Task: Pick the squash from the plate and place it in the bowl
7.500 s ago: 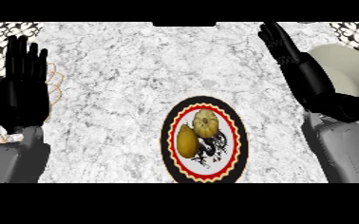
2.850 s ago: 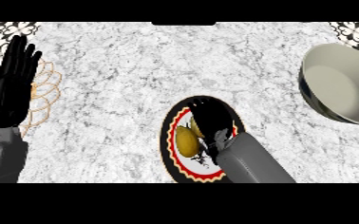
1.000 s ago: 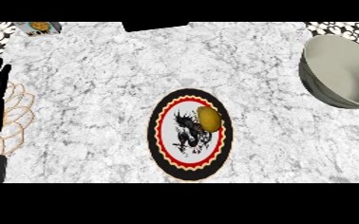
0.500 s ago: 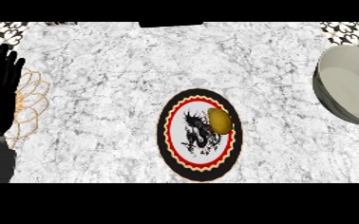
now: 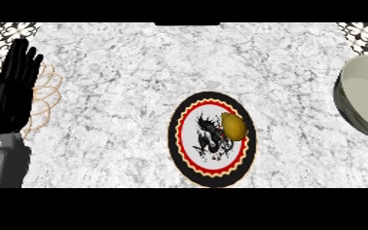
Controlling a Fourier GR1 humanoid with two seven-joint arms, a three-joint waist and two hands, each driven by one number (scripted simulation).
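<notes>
A round plate [image 5: 188, 137] with a black rim, a red scalloped ring and a black dragon figure on its white centre lies on the marbled grey-white counter [image 5: 144, 68], a little right of the middle and toward the lower edge of the head view. On it sits 1 yellow squash [image 5: 233, 126], resting on the plate's right side, partly over the white centre and partly over the red ring and black rim; nothing else lies on the plate. The grey bowl [image 5: 352, 100] stands well apart at the right edge, cut off by the frame, so only part of its rim and pale inside show, and what shows of the inside holds nothing. The left hand [image 5: 18, 90] shows at the left edge above its grey forearm, fingers straight and pointing up, holding nothing, resting over a thin tan wire-like trivet [image 5: 46, 97] with looped petals. The right hand does not show in this view.
</notes>
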